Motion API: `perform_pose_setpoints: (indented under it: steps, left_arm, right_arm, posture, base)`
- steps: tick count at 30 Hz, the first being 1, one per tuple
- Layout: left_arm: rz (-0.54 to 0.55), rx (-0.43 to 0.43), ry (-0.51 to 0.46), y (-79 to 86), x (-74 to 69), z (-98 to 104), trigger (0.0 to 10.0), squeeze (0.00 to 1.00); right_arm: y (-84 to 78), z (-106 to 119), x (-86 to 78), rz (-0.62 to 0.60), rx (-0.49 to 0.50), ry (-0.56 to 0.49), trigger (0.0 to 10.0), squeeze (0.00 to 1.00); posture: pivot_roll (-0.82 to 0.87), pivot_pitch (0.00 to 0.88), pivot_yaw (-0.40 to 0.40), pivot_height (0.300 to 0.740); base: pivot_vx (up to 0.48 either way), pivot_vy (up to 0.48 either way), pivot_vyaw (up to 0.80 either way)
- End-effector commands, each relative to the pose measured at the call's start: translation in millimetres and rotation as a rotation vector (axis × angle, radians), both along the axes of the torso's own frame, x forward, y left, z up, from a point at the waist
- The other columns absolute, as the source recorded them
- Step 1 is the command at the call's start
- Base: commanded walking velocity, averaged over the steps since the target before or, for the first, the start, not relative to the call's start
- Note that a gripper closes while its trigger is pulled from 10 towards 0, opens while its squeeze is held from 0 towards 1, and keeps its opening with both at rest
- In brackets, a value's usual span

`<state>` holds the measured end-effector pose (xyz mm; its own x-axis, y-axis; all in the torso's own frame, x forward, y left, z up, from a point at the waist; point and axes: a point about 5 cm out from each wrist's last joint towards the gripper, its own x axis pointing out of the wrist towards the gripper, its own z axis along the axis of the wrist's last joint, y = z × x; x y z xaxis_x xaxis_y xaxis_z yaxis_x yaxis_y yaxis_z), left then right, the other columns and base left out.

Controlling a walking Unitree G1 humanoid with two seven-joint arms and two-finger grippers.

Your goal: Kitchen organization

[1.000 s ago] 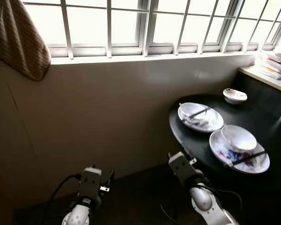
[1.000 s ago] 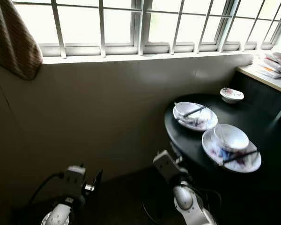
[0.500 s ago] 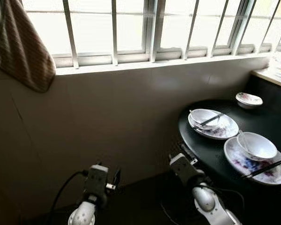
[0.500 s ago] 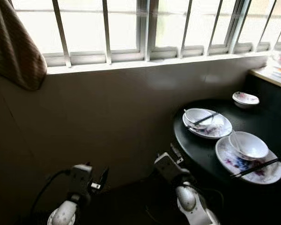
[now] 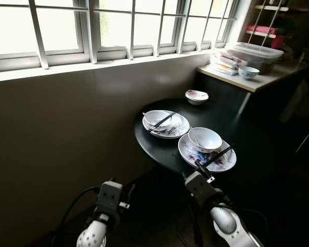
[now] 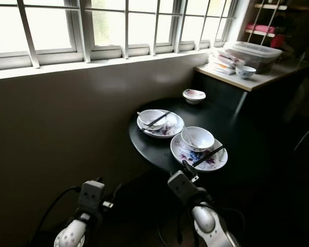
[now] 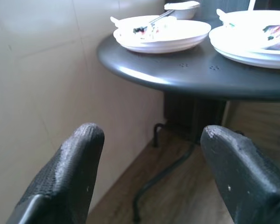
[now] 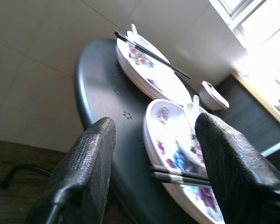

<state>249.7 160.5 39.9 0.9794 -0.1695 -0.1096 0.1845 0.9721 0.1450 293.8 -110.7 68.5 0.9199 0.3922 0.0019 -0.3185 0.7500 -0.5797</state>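
Two flowered plates (image 5: 214, 156) with bowls (image 5: 204, 138) and loose chopsticks (image 5: 216, 155) sit on my round worktop (image 5: 159, 149); brittle, slippery china, best gripped by rims; both pincers, left (image 7: 149, 172) and right (image 8: 154, 163), gape unladen.

Near plate (image 8: 177, 172) wholly in view; counter stack (image 5: 224, 55) too small to identify.

On the table (image 5: 159, 146), two plates (image 5: 224, 160) each carry a bowl (image 5: 205, 138) and chopsticks (image 5: 218, 153); a small bowl (image 5: 196, 96) sits far behind.
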Motion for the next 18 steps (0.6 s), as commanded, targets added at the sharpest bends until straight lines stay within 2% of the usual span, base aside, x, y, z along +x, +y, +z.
perform_pose_setpoints:
  steps: [1,8,12,13,15,18]
  left_arm:
    - [-0.003,-0.024,-0.023,-5.0,1.8,4,10.0,0.00]
    - [0.011,-0.014,-0.001,-2.1,2.6,3,10.0,0.00]
    - [0.012,-0.013,0.000,-1.5,2.9,3,10.0,0.00]
    - [0.013,-0.014,-0.001,-1.5,3.0,3,10.0,0.00]
    - [0.013,-0.016,-0.007,-1.8,3.1,4,10.0,0.00]
    - [0.022,-0.016,-0.003,-1.5,3.4,3,10.0,0.00]
  right_arm:
    - [-2.7,5,-0.2,0.029,0.008,-0.019,10.0,0.00]
    - [7.8,5,-4.4,0.138,-0.074,-0.044,10.0,0.00]
    - [9.7,7,-3.8,0.150,-0.048,-0.034,10.0,0.00]
    - [8.8,5,-3.1,0.145,-0.070,-0.032,10.0,0.00]
    - [7.6,4,-2.9,0.147,-0.125,-0.045,10.0,0.00]
    - [8.0,4,-3.4,0.148,-0.110,-0.042,10.0,0.00]
  posture:
    - [0.03,0.000,-0.055,0.740]
    - [0.03,0.000,-0.055,0.740]
    - [0.03,0.000,-0.054,0.740]
    - [0.03,0.000,-0.054,0.740]
    - [0.03,0.000,-0.054,0.740]
    - [0.03,0.000,-0.054,0.740]
  base:
    - [0.000,-0.364,-0.80]
    - [0.000,0.000,0.00]
    - [0.000,0.000,0.00]
    - [0.000,0.000,0.00]
    - [0.000,0.000,0.80]
    - [0.000,0.000,0.80]
